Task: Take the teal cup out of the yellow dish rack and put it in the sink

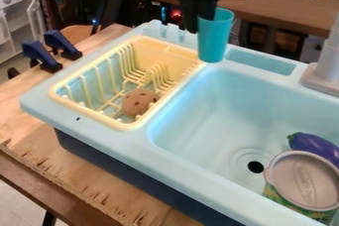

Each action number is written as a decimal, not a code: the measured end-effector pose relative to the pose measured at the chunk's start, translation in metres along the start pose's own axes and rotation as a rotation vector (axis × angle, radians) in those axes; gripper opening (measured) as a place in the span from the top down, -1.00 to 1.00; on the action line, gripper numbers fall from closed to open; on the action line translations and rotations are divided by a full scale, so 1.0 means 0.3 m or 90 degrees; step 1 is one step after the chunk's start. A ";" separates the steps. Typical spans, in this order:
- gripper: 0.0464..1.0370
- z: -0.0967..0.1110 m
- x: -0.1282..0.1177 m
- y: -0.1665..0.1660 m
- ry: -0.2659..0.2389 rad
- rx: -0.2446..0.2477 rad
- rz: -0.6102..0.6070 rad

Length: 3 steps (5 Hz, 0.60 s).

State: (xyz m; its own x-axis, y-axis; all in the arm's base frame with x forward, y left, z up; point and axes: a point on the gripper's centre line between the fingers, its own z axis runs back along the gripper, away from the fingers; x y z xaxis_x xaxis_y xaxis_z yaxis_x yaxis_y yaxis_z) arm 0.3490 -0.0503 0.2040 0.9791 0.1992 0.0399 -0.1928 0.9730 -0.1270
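Note:
At the top of the view the black gripper [201, 26] hangs over the back rim of the light blue sink, shut on a teal cup [216, 44]. The cup is upright, held by its left side near the top, between the yellow dish rack [114, 119] and the small recess in the back rim. A brown ball with dark spots [139, 103] lies in the rack's front part. The sink basin [198, 116] is to the right of the rack.
In the basin's right part are a purple eggplant [313, 146], a grey lidded pot or pan [306, 180] and a green-yellow item [281, 201] partly under it. A grey faucet [324, 66] stands at the back right. Blue clamps [61, 44] grip the wooden table at the left.

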 end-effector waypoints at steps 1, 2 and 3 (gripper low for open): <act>0.86 -0.059 -0.009 -0.049 0.034 0.006 -0.026; 0.86 -0.117 -0.006 -0.072 0.052 0.004 -0.042; 0.86 -0.201 -0.005 -0.068 0.079 0.006 -0.045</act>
State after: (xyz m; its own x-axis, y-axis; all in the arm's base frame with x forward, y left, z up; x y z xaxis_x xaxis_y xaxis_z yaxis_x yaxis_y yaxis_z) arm 0.3554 -0.0776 0.1469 0.9906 0.1149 -0.0739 -0.1232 0.9853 -0.1184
